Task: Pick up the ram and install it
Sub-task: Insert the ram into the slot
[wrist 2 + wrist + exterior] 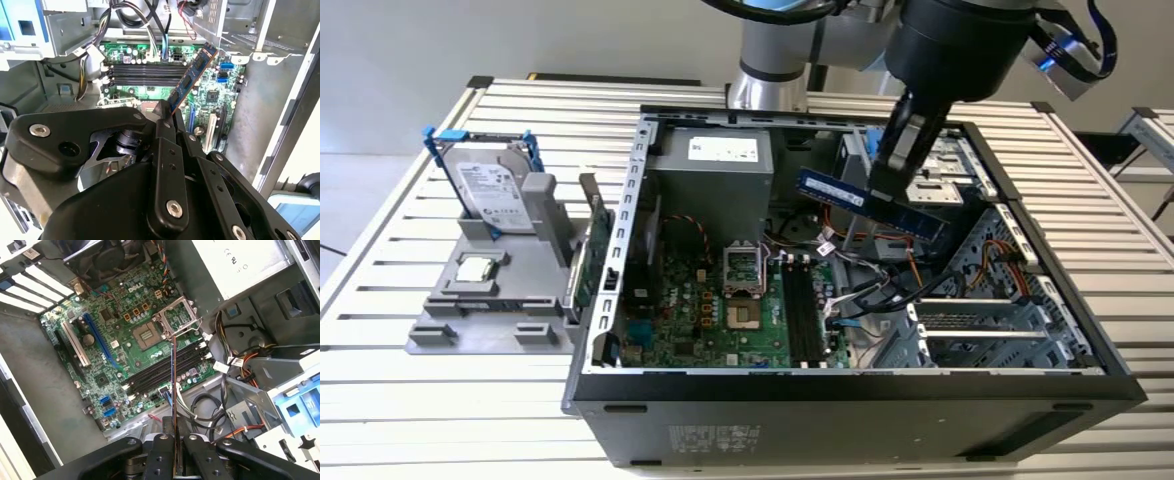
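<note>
One ram in the end effector

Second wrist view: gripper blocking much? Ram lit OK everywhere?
Second wrist view: the dark gripper blocks about half the frame, the ram evenly lit. First wrist view: ram edge-on, a thin line. Exterior view: ram well lit, case interior shadowed.

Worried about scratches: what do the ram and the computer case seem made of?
The ram looks like rigid circuit board, dark blue, with dark chips along it. The computer case looks like sheet metal: matte grey, with folded edges and punched holes.
</note>
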### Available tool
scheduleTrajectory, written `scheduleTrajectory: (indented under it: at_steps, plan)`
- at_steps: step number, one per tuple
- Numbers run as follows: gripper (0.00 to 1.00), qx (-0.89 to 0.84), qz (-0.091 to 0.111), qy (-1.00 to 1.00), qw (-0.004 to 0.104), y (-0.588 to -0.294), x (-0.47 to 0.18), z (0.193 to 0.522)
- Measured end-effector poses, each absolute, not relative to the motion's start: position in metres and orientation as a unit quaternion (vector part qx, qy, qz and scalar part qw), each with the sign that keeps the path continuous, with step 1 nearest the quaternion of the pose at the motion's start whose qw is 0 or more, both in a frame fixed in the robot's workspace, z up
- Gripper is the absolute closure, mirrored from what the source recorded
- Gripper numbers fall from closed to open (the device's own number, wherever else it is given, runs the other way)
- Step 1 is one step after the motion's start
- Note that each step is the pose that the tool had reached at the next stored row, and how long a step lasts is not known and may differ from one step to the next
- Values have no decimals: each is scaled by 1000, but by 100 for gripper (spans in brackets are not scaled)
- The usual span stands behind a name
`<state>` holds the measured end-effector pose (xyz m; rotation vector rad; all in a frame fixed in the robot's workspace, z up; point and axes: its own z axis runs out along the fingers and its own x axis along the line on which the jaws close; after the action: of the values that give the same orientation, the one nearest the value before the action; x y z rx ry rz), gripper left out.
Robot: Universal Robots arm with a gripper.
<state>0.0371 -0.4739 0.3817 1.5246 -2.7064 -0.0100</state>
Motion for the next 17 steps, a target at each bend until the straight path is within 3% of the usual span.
scheduleTrajectory:
  at_steps: [17]
  plan:
    - [100, 425, -5, -905, 17, -475, 37, 382]
